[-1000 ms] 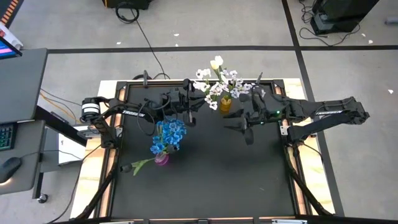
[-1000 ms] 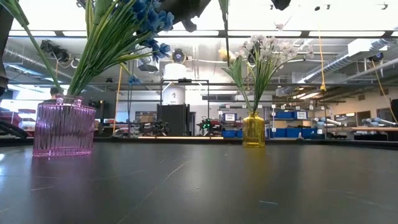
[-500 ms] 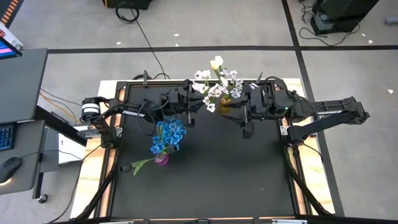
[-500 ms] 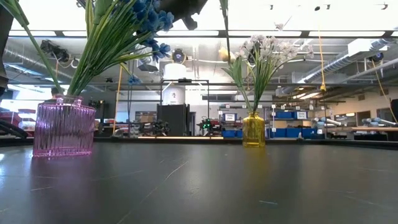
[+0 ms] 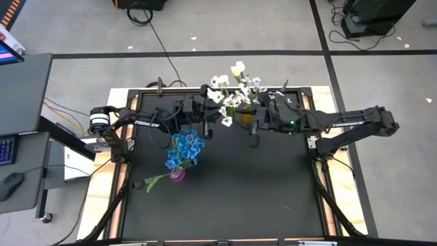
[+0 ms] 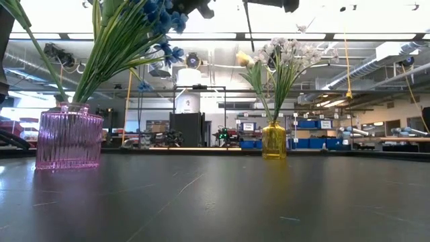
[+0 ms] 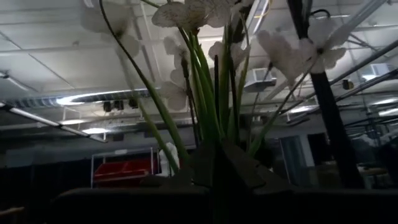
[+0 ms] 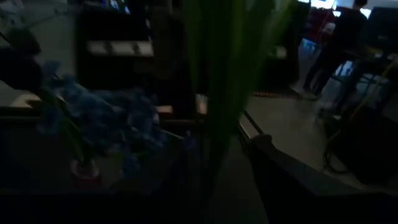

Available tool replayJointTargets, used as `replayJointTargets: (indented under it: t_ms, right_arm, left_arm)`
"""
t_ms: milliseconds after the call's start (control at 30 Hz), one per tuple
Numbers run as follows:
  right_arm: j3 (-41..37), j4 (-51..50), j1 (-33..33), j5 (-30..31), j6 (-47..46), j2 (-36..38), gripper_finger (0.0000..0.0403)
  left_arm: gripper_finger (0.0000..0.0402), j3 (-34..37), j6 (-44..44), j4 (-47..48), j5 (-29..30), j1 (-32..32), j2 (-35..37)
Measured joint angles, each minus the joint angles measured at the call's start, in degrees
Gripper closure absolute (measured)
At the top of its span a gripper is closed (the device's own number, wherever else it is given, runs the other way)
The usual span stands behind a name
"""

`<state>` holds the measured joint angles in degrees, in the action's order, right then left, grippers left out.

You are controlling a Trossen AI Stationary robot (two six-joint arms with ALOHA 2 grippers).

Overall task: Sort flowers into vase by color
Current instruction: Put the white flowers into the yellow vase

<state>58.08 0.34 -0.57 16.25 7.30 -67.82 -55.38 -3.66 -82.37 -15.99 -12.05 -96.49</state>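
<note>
Table (image 5: 225, 198), black-topped, with two vases of artificial flowers on it.

Pink ribbed vase (image 6: 69, 139), left and nearer: holds the blue flowers (image 5: 185, 148), their green stems leaning out of its mouth. One more green stem (image 5: 154, 180) pokes out low to its left.

Yellow vase (image 6: 273, 140), far right of centre: holds the white flowers (image 5: 235, 89), small-blossomed sprays plus a pale tulip bud (image 5: 237, 67) at the far side.

Left gripper (image 5: 207, 113): raised at the far edge, just left of the white bunch, fingers closed; its own camera shows green stems rising right at the fingertips, though whether it actually pinches one is hard to say.

Right gripper (image 5: 251, 134): jaws apart, at the yellow vase's near right side, with the white flowers' stems close before it.
</note>
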Motion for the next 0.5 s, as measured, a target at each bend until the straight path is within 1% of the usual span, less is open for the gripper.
replayJointTargets:
  t_ms: [133,367,500]
  right_arm:
    - [0.0,-1.3,0.8,2.0,-0.2,-0.5,0.0213]
    - [0.0,-2.5,0.8,1.7,-1.3,-0.5,0.0213]
    - [0.0,-3.8,0.8,1.1,-3.1,-0.5,0.0224]
  left_arm:
    - [0.0381,-0.5,0.2,0.5,-0.3,0.0,0.0]
    - [0.0381,-0.5,1.7,0.6,-0.3,-0.3,0.0]
    - [0.0381,-0.5,1.9,0.1,-0.3,-0.3,0.0]
